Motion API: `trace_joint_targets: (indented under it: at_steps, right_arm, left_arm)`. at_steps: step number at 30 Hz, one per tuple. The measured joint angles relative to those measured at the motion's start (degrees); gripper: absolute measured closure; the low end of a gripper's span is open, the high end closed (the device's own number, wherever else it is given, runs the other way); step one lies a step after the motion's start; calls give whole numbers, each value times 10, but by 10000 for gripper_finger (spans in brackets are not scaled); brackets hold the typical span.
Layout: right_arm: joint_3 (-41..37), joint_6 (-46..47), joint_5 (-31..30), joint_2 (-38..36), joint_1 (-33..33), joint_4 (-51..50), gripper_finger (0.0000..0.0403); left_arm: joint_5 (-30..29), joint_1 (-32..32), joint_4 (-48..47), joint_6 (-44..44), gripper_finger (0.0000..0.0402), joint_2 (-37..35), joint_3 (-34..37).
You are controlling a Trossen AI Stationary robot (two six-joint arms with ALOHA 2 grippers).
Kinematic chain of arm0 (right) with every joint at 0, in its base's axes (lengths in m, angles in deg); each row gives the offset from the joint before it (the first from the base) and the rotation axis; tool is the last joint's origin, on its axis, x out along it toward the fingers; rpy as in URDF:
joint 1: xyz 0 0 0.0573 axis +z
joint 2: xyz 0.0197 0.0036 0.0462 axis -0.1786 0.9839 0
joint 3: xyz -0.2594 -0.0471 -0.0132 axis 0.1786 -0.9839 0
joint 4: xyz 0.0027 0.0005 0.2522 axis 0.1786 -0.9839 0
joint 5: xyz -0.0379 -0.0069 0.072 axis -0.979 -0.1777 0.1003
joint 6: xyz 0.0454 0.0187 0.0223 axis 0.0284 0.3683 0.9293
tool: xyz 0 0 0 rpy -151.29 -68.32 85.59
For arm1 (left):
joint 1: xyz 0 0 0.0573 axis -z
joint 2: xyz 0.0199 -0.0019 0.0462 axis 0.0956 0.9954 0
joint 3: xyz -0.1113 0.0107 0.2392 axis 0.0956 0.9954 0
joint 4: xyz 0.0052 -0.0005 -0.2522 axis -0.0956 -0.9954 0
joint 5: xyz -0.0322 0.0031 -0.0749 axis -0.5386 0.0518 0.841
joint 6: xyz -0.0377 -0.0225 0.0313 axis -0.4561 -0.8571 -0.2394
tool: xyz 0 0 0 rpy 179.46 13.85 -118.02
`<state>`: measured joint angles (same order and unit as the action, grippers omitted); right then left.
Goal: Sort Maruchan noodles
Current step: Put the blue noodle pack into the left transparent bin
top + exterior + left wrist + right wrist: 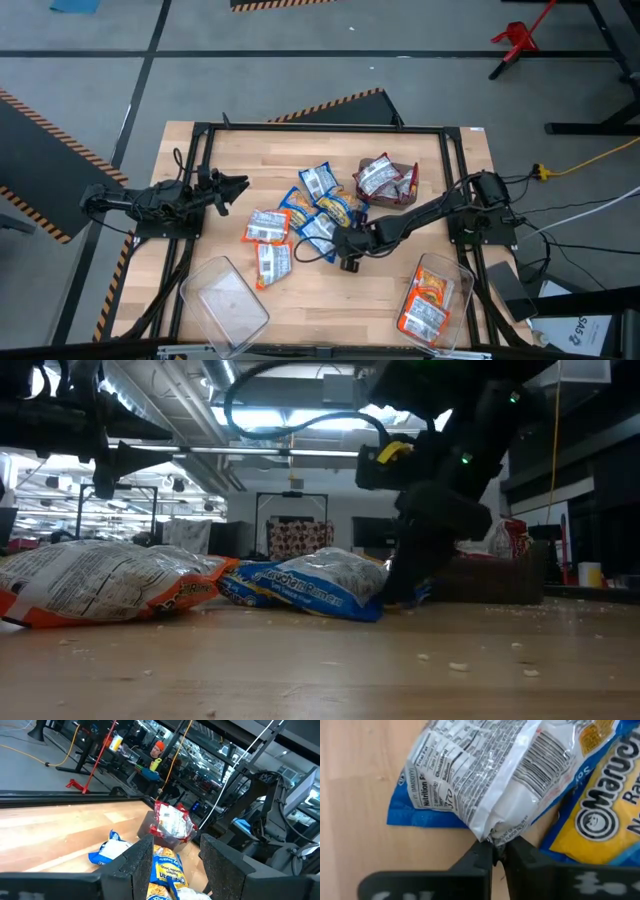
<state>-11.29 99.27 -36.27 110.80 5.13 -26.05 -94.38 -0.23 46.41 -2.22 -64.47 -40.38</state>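
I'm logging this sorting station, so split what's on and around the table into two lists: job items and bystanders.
Job items:
- loose noodle packets piled mid-table
- blue packet, its edge pinched by the right end effector
- clear bin holding orange packets
- empty clear bin
- dark box holding red packets

Bystanders:
- red stand on the floor
- yellow cable

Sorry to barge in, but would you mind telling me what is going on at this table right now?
The robot is sorting noodle packets. The right gripper has its fingers pinched shut on the edge of a blue packet lying label-down in the loose pile mid-table. The left gripper waits open at the left side. One clear bin at the front right already holds orange packets; the other clear bin, front left, has none.
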Motion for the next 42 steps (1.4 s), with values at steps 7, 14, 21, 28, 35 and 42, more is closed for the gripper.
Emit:
trace_joint_targets:
  at_steps: [7,14,21,28,35,42]
  right_arm:
    - [55,-15,5,0,0,0,399]
    - [152,-74,9,0,1,-1,401]
    - [197,-119,21,0,12,81,402]
    - [233,-139,69,38,12,231,403]
    - [388,-164,147,159,18,197,403]
    - [561,-191,221,272,24,137,403]
  left_arm:
    - [1,0,0,-2,243,0,0]
    - [1,0,0,-14,243,0,0]
    - [1,0,0,-14,243,0,0]
    - [-2,0,0,-14,243,0,0]
    - [-4,0,4,-14,243,0,0]
    - [0,0,4,-14,243,0,0]
